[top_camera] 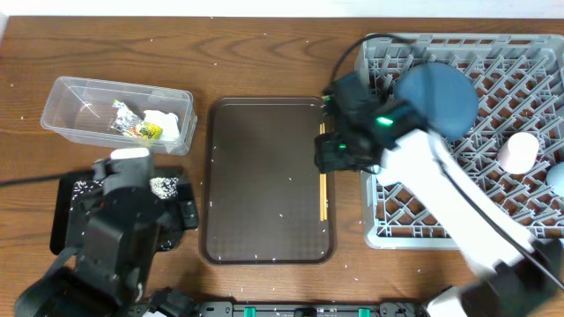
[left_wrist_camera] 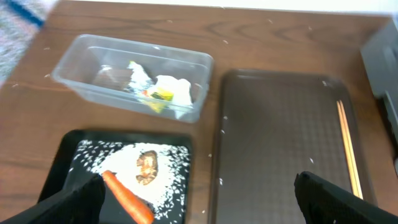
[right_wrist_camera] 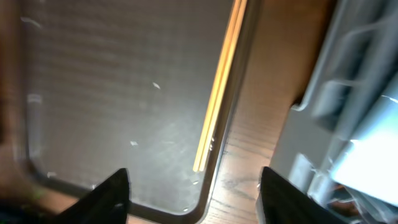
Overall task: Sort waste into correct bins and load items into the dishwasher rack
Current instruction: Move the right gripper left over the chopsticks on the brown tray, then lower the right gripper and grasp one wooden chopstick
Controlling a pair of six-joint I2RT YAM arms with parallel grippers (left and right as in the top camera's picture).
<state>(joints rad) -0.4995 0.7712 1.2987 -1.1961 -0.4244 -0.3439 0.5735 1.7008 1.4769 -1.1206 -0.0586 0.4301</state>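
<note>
The wooden chopsticks [top_camera: 322, 189] lie along the right edge of the brown serving tray [top_camera: 264, 176]; they also show in the right wrist view [right_wrist_camera: 221, 87] and the left wrist view [left_wrist_camera: 348, 149]. My right gripper [right_wrist_camera: 196, 199] is open and empty above them. The clear tub [left_wrist_camera: 81, 68] holds the wrapper [left_wrist_camera: 140, 81] and tissue [left_wrist_camera: 174, 90]. The black tray [left_wrist_camera: 68, 155] holds the carrot [left_wrist_camera: 127, 198], morsel [left_wrist_camera: 148, 168] and rice [left_wrist_camera: 168, 183]. My left gripper [left_wrist_camera: 199, 208] is open and empty above the black tray's right edge. The blue plate [top_camera: 436, 97] stands in the grey rack [top_camera: 388, 231].
A pale pink cup [top_camera: 518, 151] and a light blue cup [top_camera: 557, 176] sit in the rack's right part. The white bowl is not in view. Rice grains are scattered over the wooden table [top_camera: 264, 53]. My right arm stretches across the rack's front.
</note>
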